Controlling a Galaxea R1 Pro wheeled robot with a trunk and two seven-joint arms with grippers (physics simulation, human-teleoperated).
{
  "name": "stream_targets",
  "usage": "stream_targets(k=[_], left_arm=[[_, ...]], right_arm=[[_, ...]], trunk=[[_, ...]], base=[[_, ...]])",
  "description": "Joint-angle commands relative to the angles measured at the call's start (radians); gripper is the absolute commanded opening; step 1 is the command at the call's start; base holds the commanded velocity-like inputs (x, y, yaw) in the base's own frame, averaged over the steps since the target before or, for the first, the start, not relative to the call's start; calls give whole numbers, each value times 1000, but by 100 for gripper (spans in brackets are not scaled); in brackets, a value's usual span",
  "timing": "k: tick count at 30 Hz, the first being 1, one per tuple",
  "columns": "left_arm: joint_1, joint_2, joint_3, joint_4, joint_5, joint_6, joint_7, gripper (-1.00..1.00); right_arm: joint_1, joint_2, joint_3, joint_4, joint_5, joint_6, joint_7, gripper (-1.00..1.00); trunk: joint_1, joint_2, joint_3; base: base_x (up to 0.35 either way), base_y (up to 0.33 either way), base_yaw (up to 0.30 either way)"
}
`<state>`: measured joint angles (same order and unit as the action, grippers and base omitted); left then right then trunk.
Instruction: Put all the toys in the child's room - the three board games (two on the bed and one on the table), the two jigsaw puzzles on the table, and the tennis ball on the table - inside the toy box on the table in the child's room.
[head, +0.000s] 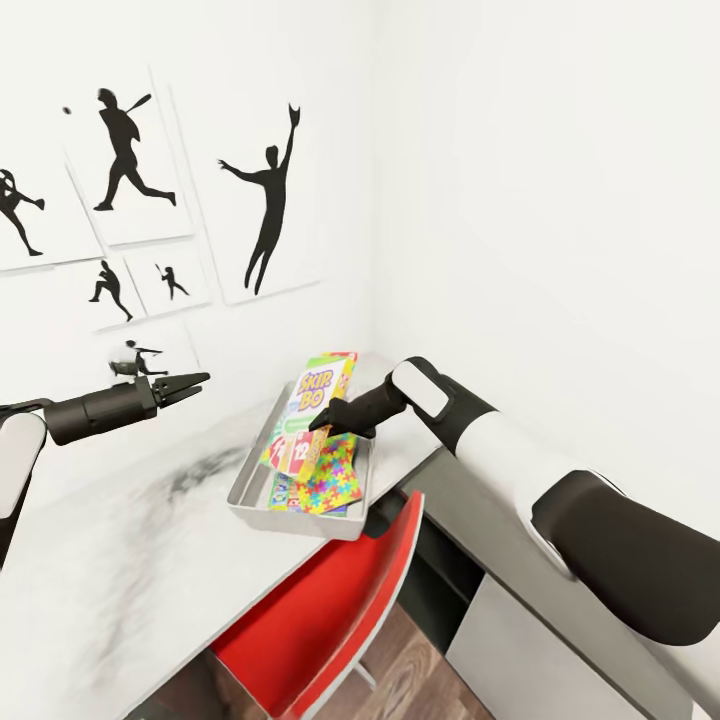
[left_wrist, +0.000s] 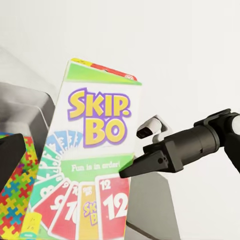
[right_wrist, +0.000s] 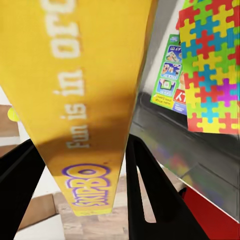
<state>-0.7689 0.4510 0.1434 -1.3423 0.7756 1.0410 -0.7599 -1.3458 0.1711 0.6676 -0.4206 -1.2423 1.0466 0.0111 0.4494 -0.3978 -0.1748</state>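
Head view — right gripper (head: 322, 424) clamps Skip-Bo box (head: 312, 405).

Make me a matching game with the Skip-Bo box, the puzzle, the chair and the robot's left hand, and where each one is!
Things:
1. Yellow-green Skip-Bo game box
2. Multicoloured jigsaw puzzle square
3. Red chair
4. Black left hand

Places:
A. Lying flat in the grey tray
B. Tucked under the pale desk
C. Hanging in the air over the desk, holding nothing
D. Pinched by the right hand, leaning over the tray

Pairs: 1-D, 2-A, 3-B, 4-C
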Motion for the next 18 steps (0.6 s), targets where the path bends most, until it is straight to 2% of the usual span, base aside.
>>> stream_targets(k=[1, 5, 11, 18], left_arm=[[-1, 0, 1, 0, -4, 4, -6, 100], [0, 0, 1, 0, -3, 4, -6, 100], [0, 0, 0, 0, -2, 4, -6, 100], [0, 0, 1, 0, -3, 4, -6, 100]], right_arm=[[-1, -1, 6, 0, -2, 1, 1, -100], [-1, -1, 6, 0, -2, 1, 1, -100], [-1, -2, 6, 2, -2, 1, 1, -100], [0, -1, 7, 4, -1, 1, -1, -100]], trunk=[[1, -2, -2], [1, -2, -2], [1, -2, -3], [1, -2, -3]], base=[[3, -197, 5], [1, -172, 7], [0, -27, 157], [-62, -88, 39]])
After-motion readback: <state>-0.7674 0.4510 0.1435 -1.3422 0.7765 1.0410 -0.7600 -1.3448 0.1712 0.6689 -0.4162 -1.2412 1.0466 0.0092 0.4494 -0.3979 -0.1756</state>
